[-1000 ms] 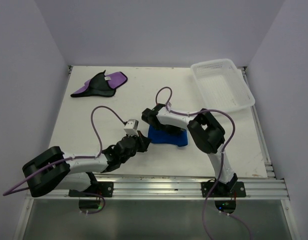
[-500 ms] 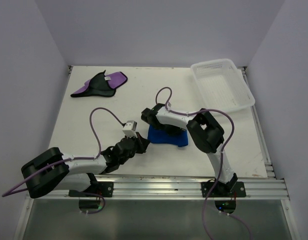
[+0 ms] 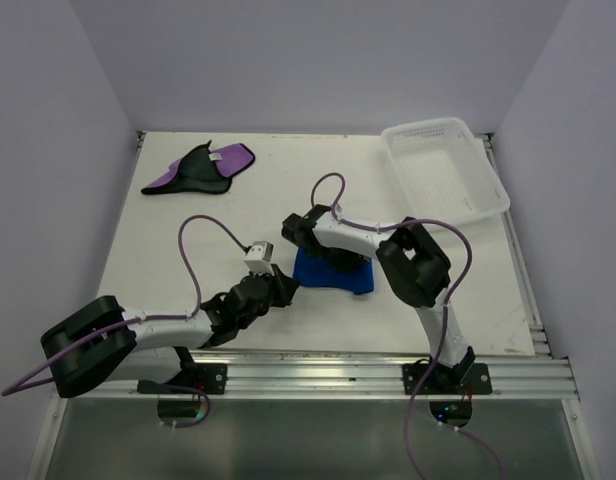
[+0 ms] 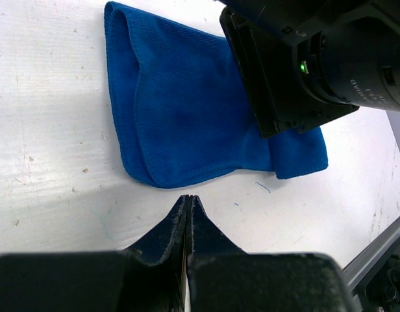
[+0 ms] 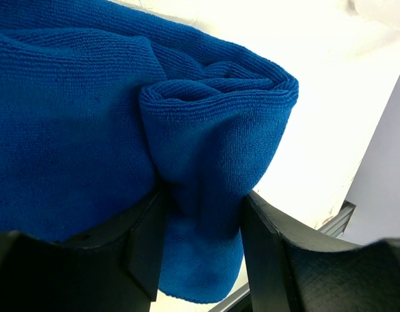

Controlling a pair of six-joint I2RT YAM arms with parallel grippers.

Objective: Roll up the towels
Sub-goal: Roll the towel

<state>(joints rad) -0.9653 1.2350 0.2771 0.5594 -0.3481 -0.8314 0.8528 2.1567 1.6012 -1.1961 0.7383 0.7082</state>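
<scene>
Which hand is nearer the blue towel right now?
Right. The right hand straddles a fold of the blue towel; the left hand sits shut just off its near edge.
</scene>
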